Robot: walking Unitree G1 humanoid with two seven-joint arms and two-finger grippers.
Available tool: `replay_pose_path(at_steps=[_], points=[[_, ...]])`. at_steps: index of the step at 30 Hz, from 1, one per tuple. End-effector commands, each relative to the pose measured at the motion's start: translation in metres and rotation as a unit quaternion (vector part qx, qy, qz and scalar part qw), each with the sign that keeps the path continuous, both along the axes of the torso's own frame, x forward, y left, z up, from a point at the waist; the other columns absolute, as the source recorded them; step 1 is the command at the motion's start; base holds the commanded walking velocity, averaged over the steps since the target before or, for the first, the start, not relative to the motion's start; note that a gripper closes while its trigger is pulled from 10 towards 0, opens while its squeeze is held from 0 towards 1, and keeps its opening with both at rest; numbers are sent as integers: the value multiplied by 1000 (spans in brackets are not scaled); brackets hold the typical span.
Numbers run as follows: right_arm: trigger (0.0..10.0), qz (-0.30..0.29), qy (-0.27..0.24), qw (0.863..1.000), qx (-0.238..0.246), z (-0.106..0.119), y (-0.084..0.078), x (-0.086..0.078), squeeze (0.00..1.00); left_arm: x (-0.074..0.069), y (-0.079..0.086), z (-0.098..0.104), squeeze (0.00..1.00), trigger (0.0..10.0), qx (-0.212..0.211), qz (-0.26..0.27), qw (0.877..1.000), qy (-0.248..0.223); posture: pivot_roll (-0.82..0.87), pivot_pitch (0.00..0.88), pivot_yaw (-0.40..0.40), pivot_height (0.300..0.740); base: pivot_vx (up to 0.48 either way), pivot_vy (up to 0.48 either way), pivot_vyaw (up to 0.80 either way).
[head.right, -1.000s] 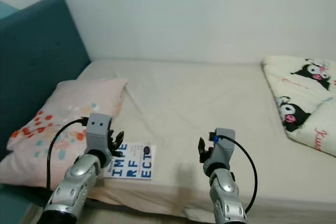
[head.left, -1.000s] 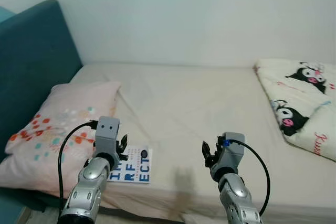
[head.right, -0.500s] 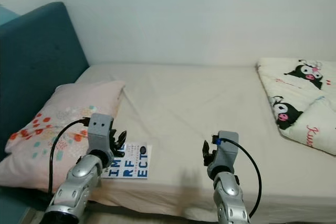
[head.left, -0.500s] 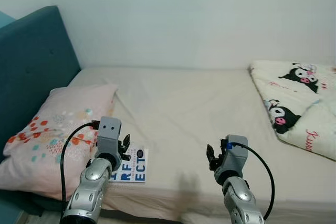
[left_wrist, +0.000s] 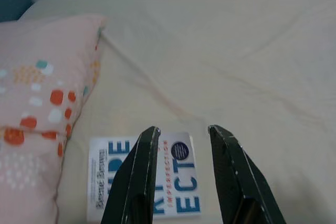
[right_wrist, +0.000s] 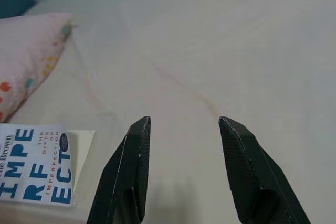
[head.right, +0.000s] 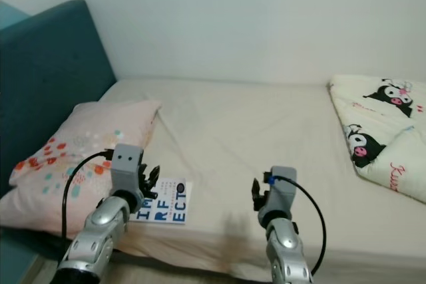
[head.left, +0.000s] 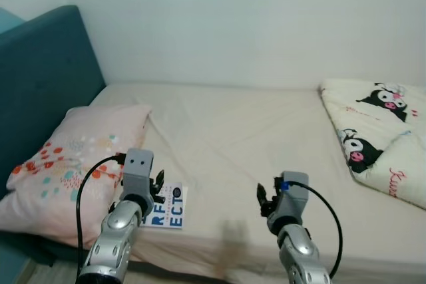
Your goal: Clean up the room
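With my left gripper and right gripper both released and empty, the book lies flat near the bed edge beside the pillow, so my fingers may push it off.

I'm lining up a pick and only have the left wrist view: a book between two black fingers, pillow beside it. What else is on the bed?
Observer: A folded blanket with cartoon prints lies at the bed's far right end.
Operator: Where's the other arm?
Observer: The right gripper hangs open above bare sheet, right of the book.
Operator: Is the book near an edge?
Observer: Yes, it lies close to the bed's front edge, beside the pillow; the left gripper is over it, open.
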State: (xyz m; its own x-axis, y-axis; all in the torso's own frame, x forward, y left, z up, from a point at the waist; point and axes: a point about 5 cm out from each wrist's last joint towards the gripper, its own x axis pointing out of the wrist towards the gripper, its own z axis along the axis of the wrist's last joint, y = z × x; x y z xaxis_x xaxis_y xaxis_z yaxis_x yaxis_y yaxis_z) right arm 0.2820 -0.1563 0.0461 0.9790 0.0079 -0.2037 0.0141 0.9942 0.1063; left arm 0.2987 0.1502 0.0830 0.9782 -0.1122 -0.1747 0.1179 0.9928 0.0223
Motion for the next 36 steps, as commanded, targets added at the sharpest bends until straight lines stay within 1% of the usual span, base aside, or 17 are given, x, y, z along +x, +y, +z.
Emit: replay_pose_path(at_steps=[1,8,15,36], points=[[10000,-5,1,1000,-4,0,-4,-1,0,-1,-1,-1,0,10000,0,-6,1000,3,61,6,29,740,0,-480,0],[10000,-6,5,1000,8,-1,-5,-3,0,-3,-1,-2,0,10000,0,-7,1000,6,62,4,33,740,0,-480,0],[10000,-16,4,1000,5,0,-7,-2,0,-3,-1,-3,0,10000,2,-10,1000,8,62,4,38,740,0,-480,661],[10000,-29,7,999,14,0,-10,-3,0,-1,-2,-1,0,10000,5,-17,1000,9,59,14,50,740,0,-480,0]])
